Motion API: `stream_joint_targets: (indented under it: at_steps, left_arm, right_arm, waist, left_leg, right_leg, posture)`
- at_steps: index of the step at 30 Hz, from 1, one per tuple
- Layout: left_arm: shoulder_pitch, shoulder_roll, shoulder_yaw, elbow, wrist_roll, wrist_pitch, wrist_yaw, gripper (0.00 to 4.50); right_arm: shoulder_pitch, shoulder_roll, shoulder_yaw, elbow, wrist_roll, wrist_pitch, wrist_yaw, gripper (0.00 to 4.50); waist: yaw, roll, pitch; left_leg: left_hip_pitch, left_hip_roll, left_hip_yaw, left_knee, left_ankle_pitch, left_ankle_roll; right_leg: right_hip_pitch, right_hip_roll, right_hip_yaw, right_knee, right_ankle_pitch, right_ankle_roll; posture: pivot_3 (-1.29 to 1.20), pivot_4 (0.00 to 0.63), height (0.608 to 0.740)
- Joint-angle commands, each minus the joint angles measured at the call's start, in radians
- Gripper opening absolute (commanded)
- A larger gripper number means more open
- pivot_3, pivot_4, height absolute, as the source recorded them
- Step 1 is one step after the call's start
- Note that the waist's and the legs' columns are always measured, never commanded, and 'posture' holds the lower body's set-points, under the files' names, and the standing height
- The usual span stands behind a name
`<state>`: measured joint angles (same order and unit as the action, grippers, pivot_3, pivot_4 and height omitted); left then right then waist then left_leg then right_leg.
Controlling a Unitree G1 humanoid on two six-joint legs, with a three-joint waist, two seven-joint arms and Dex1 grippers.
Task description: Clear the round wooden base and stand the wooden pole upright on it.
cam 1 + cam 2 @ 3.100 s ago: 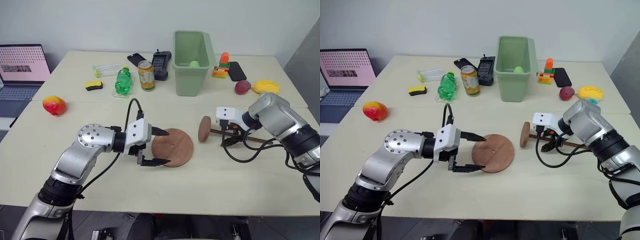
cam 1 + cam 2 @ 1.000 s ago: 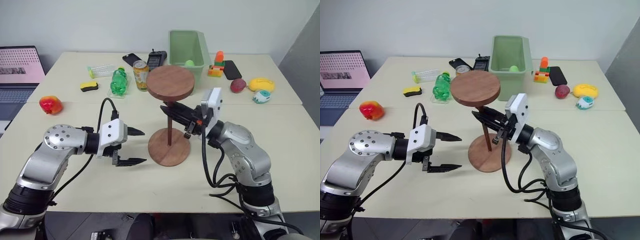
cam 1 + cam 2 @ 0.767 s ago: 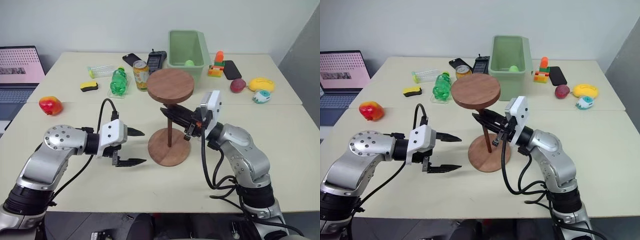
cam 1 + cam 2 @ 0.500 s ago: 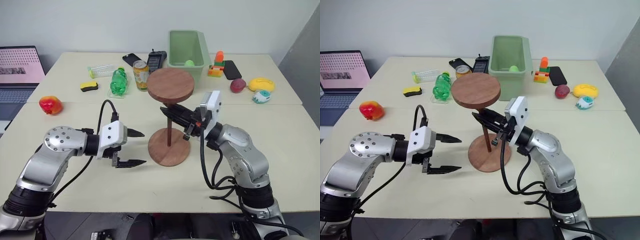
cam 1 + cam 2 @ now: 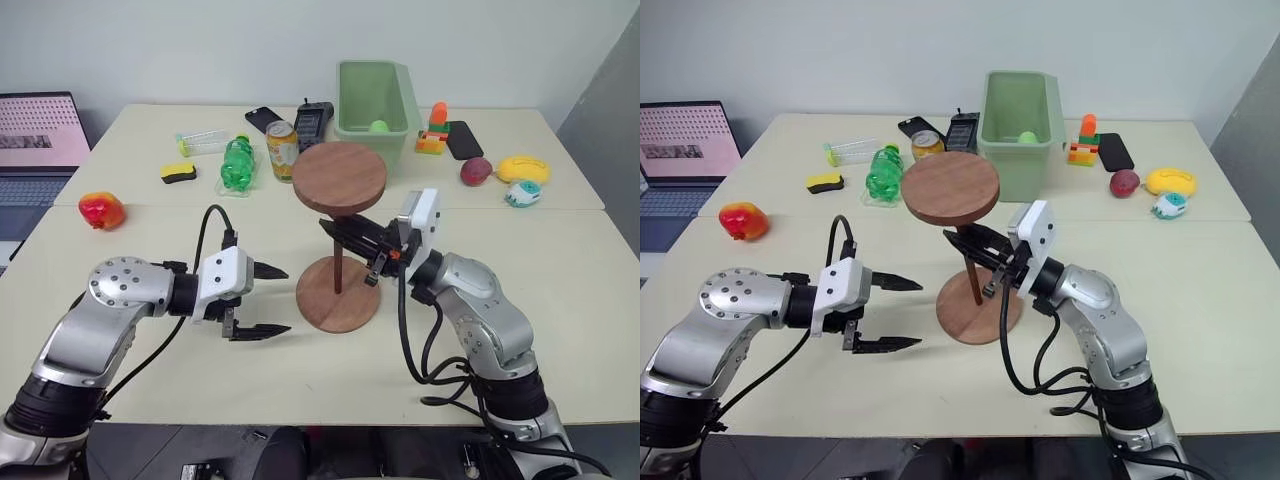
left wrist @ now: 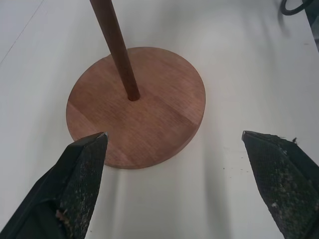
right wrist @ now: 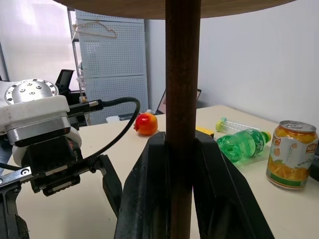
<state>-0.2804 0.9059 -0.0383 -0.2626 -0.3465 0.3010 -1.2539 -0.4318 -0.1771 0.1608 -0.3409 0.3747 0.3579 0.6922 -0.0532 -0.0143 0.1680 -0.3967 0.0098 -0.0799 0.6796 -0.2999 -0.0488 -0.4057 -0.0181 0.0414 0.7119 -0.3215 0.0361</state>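
Wooden pole between right fingers

Office or lab, pale tables, open laptop, pegboard rack

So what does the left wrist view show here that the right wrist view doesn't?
Left wrist view alone: the round wooden base flat on the table, the pole's foot in its centre hole, the open left gripper short of the base. Right wrist view alone: the right gripper shut on the pole, plus a drink can, green bottle and red fruit. Both share the wooden pole.
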Motion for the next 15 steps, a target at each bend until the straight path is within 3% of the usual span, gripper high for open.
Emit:
stream_joint_targets:
  at_steps: [1,15]
  left_arm:
    - [0.001,0.010,0.017,-0.003,0.000,-0.020,-0.002,4.50]
    - [0.009,0.006,0.016,0.008,0.001,-0.038,0.001,4.50]
  right_arm:
    - [0.010,-0.012,0.009,0.006,-0.006,-0.018,-0.002,0.24]
    - [0.061,-0.060,0.072,0.031,-0.049,-0.035,-0.001,0.24]
  waist:
    - [0.000,0.000,0.000]
    - [0.000,0.000,0.000]
  left_leg:
    - [0.000,0.000,0.000,0.000,0.000,0.000]
    - [0.001,0.000,0.000,0.000,0.000,0.000]
  right_leg:
    - [0.000,0.000,0.000,0.000,0.000,0.000]
    - [0.001,0.000,0.000,0.000,0.000,0.000]
  posture:
    - [0.00,0.150,0.740]
    - [0.00,0.150,0.740]
